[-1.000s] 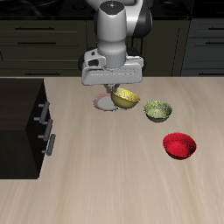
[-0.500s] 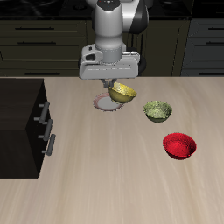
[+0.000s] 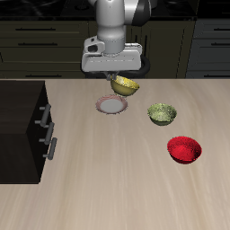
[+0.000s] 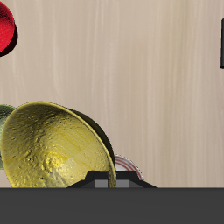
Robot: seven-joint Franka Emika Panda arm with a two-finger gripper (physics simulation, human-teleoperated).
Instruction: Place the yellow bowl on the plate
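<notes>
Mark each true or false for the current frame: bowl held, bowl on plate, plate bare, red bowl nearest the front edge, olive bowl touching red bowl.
1. The gripper holds the yellow bowl off the table. True.
2. The yellow bowl rests on the plate. False: it hangs tilted in the air, above and just beside the plate.
3. Nothing lies on the plate. True.
4. The red bowl is the bowl nearest the table's front edge. True.
5. The olive-green bowl touches the red bowl. False: bare table shows between them.
</notes>
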